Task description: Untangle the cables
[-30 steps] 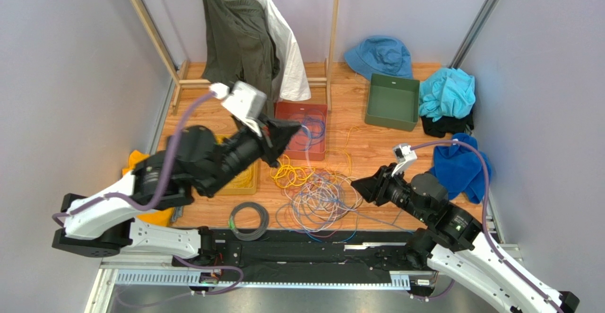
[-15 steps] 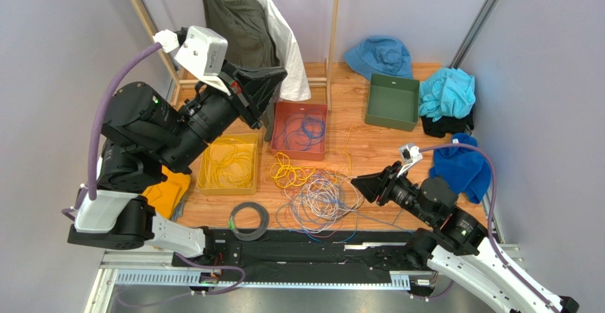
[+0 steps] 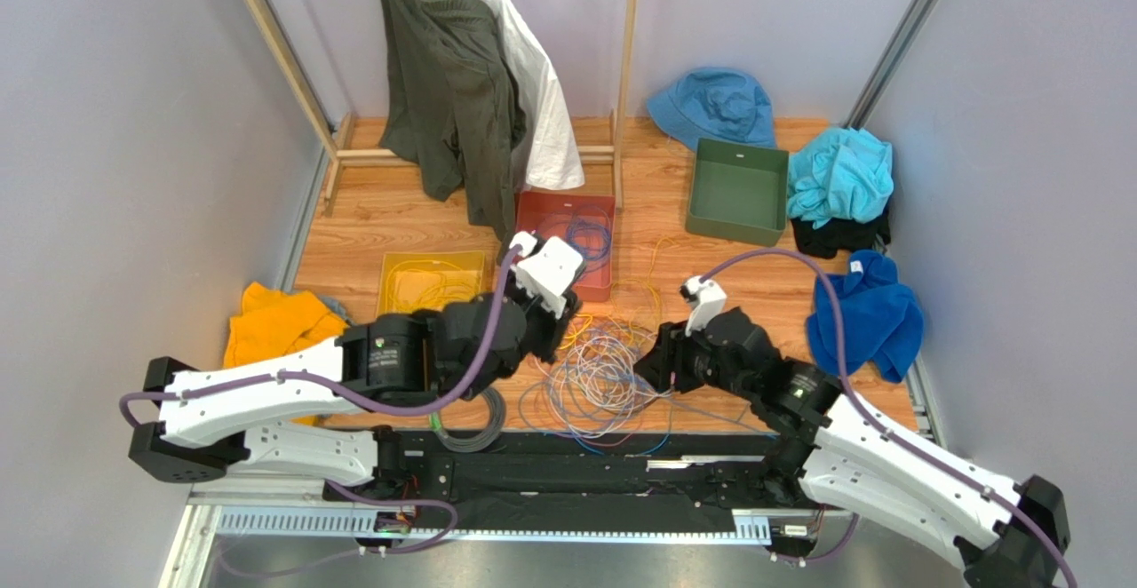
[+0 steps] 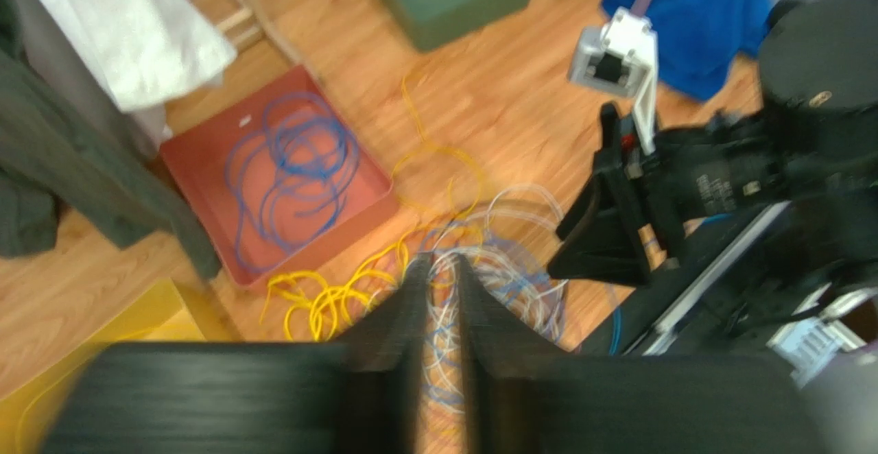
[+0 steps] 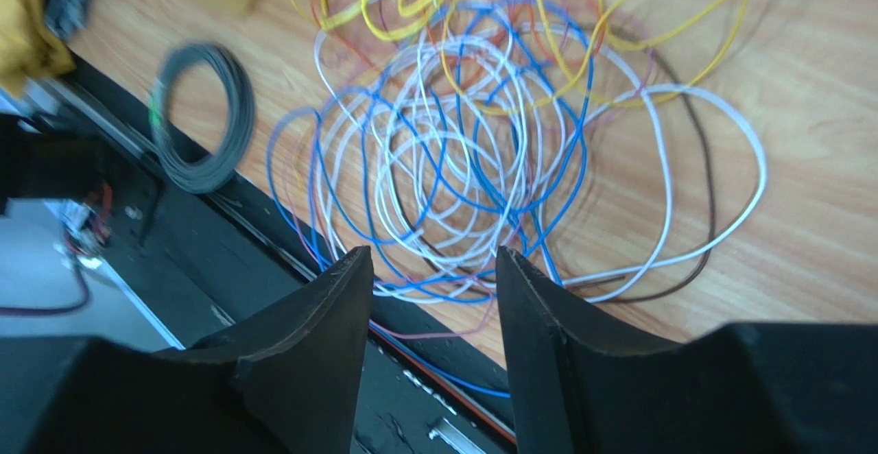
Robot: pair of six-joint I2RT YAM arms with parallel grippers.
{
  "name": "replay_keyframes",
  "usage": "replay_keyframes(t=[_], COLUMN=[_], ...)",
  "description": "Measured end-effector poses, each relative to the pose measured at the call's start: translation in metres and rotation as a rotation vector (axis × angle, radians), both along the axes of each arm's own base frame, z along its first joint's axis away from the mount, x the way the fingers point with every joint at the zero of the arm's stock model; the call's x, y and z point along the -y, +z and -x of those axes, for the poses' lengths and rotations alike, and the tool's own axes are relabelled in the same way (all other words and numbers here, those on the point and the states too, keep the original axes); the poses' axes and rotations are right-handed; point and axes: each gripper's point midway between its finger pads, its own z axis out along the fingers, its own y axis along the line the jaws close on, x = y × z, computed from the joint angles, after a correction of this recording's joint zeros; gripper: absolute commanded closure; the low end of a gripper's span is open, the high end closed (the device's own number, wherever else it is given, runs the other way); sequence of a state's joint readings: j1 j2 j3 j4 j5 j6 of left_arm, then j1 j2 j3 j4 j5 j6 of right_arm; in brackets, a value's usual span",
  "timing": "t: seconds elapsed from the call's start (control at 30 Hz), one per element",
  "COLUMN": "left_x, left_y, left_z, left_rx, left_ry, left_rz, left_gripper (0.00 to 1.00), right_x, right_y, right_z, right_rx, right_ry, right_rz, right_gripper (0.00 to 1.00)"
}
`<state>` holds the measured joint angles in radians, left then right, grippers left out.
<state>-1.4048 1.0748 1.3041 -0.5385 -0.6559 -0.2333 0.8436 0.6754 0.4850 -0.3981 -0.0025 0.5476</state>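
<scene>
Counter: We see a counter (image 3: 401,222) of pale wood planks, smooth, with visible grain.

Cables: The cables (image 5: 453,156) are thin, limp wires in white, blue, yellow and dark brown. They lie in one flat tangle of overlapping round loops near the front edge of the counter. The yellow strands bunch at the far side of the tangle.

Trays: A red tray (image 4: 196,156), shallow, rectangular and hard-walled, holds loose blue loops. A yellow tray (image 3: 434,256) of similar shape holds yellow loops. Both sit beyond the tangle.

Coil: A dark wire ring (image 5: 196,176), round and tightly wound, lies just beside the left side of the tangle.

Left end effector: The left end effector (image 4: 439,269) is matte black with two flat, tapered fingers (image 4: 397,341). It hangs over the far left part of the tangle, tips pointing nearly level, well above white and yellow loops. We see only a narrow slit between the fingers. The wrist view is blurred, but the end effector is slightly open, with no wire between its fingers.

Right end effector: The right end effector (image 5: 433,264) is matte black with wedge-shaped fingers (image 5: 309,341). It is released, with the fingers well parted. It sits over the near right edge of the tangle, and white and blue loops lie directly beyond its tips.

Relation: The two end effectors face each other across the tangle.
</scene>
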Motion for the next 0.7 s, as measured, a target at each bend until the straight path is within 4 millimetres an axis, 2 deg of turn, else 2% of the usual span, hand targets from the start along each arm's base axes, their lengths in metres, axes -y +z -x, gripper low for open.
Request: replay_keyframes(t=[0.03,0.07,0.1,0.17,0.3,0.37,0.43,0.53,0.63,0.7], left_x=[-0.003,-0.007,-0.013,-0.024,-0.038,-0.039,-0.031,-0.017,-0.012,-0.012], left_y=[-0.024,-0.037,-0.05,-0.061,-0.073,-0.092,-0.118,-0.173,-0.237,-0.264], left_z=[0.002,0.003,0.006,0.009,0.014,0.017,0.02,0.023,0.026,0.026], left_rx=[-0.036,-0.052,-0.084,-0.12,-0.185,-0.224,-0.266,-0.345,-0.445,-0.512], left_ry=[0.01,0.016,0.03,0.048,0.079,0.087,0.093,0.121,0.177,0.217], left_rz=[-0.02,-0.037,-0.029,0.005,0.131,0.154,0.148,0.112,0.049,0.014], left_gripper=[0.46,0.37,0.11,0.03,0.02,0.02,0.02,0.01,0.01,0.01], right_x=[-0.002,-0.004,-0.008,-0.016,-0.034,-0.038,-0.036,-0.024,-0.007,0.003], right_y=[-0.008,-0.017,-0.024,-0.034,-0.053,-0.055,-0.053,-0.033,0.005,0.025], right_z=[0.003,0.008,0.011,0.018,0.031,0.032,0.027,0.013,0.003,0.0], right_rx=[-0.016,-0.029,-0.037,-0.047,-0.045,-0.026,-0.004,0.043,0.105,0.136], right_ry=[0.011,0.027,0.043,0.079,0.143,0.14,0.098,-0.028,-0.156,-0.214], right_rz=[0.019,0.041,0.062,0.096,0.204,0.239,0.246,0.2,0.069,-0.006], right_gripper=[0.46,0.46,0.46,0.46,0.5,0.5,0.51,0.52,0.52,0.52])
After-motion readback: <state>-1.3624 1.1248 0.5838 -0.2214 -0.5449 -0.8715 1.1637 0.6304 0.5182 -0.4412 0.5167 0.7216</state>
